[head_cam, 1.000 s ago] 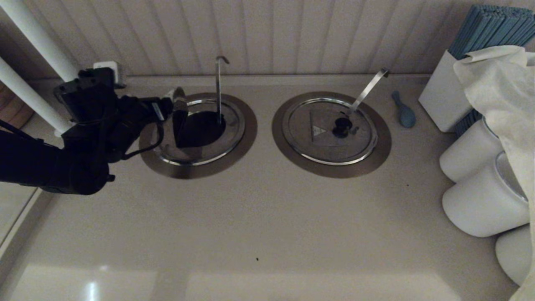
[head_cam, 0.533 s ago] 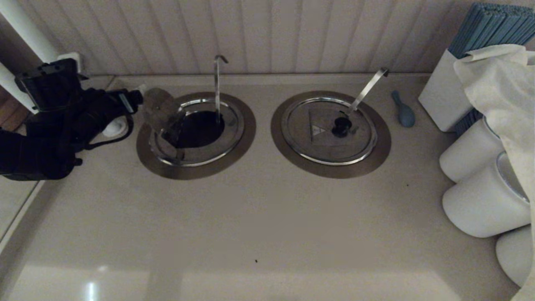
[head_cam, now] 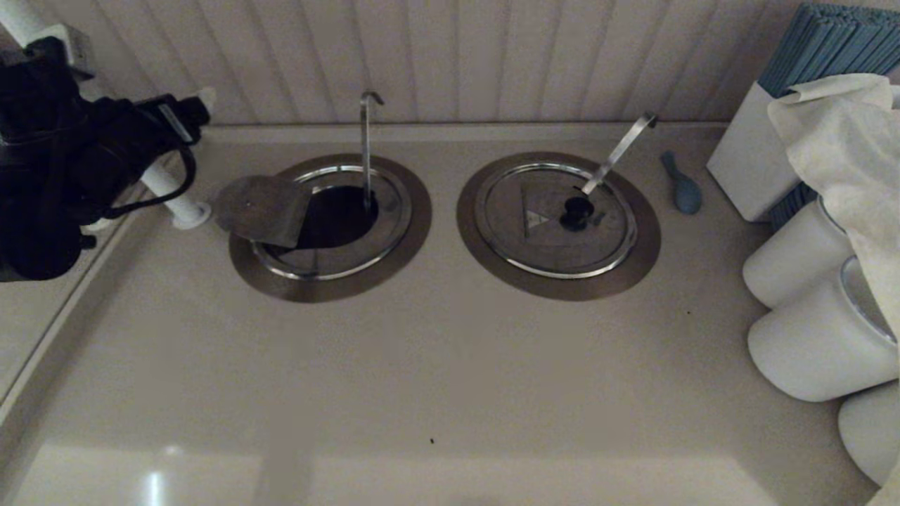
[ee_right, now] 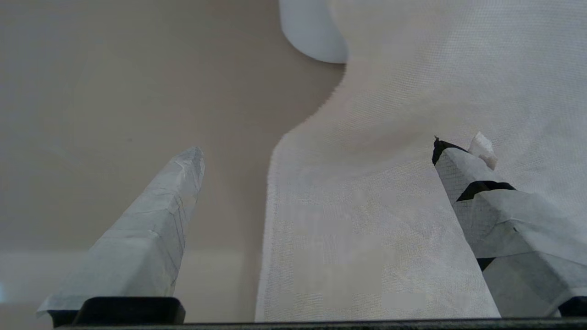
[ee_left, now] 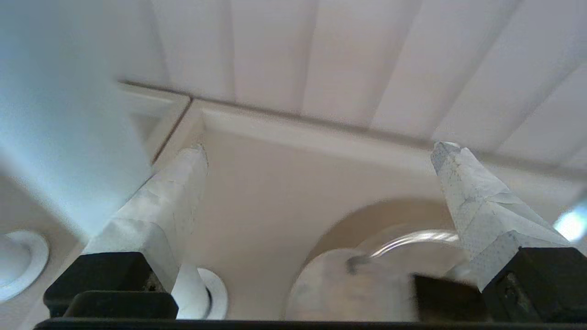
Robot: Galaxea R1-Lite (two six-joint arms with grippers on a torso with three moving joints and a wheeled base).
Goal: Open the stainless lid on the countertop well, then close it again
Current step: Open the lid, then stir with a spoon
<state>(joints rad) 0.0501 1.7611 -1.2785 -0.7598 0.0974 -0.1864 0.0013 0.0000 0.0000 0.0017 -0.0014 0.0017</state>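
1. While the round brushed-steel hinged lid [head_cam: 264, 209] lies folded back off the opening, you find it resting tilted on the side of the dark countertop well [head_cam: 336, 219] that faces your black left gripper [head_cam: 184, 112]; the well mouth is uncovered and the thin hook-ended ladle rod [head_cam: 365, 151] stands upright at its far edge.
2. Your left gripper hangs up and away from the well, toward the panelled wall, clear of the lid; its tape-wrapped fingers [ee_left: 176, 192] stand spread wide with nothing between them.
3. From the gripper, the lid lies below and toward the well; the flap's free edge points away from the well, so closing looks like a sweep back over the hole.
4. Only the left arm is near; your right gripper [ee_right: 316, 151] is parked off by a white woven cloth [ee_right: 412, 137], fingers apart and empty.
5. Surfaces: dull steel collar [head_cam: 394, 270] round the well, bright inner rim, matte flap underside; smooth metal, likely slippery to taped pads.
6. Beyond the well, on the side away from your gripper, the twin steel lid with a black knob [head_cam: 555, 219] stays shut.
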